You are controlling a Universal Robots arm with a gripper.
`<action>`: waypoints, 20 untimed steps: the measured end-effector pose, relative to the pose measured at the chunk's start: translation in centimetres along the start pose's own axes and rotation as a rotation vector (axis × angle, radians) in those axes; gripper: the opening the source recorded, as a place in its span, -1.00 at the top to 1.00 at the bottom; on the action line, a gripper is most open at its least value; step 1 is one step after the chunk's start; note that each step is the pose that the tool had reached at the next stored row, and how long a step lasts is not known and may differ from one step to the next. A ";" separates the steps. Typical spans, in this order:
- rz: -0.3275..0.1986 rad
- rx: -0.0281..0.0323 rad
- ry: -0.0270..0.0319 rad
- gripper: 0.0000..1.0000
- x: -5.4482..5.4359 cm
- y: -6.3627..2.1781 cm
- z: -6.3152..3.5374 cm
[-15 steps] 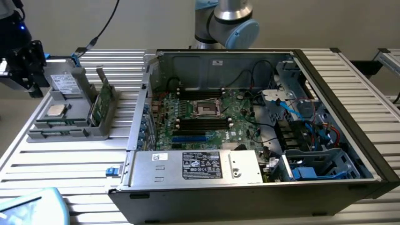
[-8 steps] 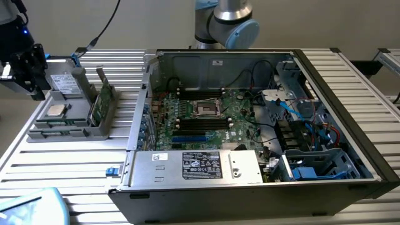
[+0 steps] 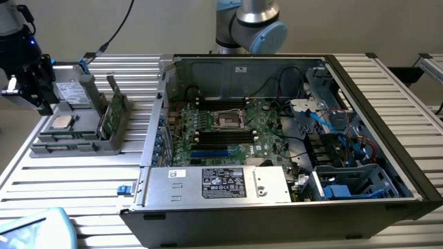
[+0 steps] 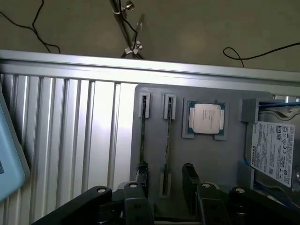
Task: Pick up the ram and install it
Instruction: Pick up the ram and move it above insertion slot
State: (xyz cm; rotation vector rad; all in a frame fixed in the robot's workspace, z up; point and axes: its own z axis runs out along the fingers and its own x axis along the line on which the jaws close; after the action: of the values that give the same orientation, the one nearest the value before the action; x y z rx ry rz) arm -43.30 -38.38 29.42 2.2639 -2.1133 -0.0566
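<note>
The ram stands on edge in a slot of the grey holder tray, seen from above as a thin dark strip. My gripper hovers over it, open, with one black finger on either side of the strip and not touching it. In the exterior view the gripper hangs above the tray's left end, and the ram looks like a thin green strip near the tray's front. The motherboard with its long black memory slots lies inside the open computer case.
A silver processor chip and a hard drive also sit in the tray. The case holds a power supply, drive cages and loose cables. A pale blue object lies at the ribbed table's front corner.
</note>
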 end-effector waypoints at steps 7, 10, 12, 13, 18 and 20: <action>-0.015 -0.0008 0.0010 0.15 0.3 0.01 1.15; -0.020 -0.0018 0.0010 0.15 0.7 0.05 1.48; -0.022 -0.0025 0.0011 0.15 1.0 0.10 1.65; -0.024 -0.0026 0.0011 0.15 1.2 0.12 1.75; -0.032 -0.0030 0.0016 0.15 2.0 0.16 2.44; -0.037 -0.0031 0.0020 0.15 2.3 0.17 2.80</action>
State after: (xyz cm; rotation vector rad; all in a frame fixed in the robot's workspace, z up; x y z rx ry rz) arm -43.47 -40.66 26.64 2.3007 -2.0688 -0.0589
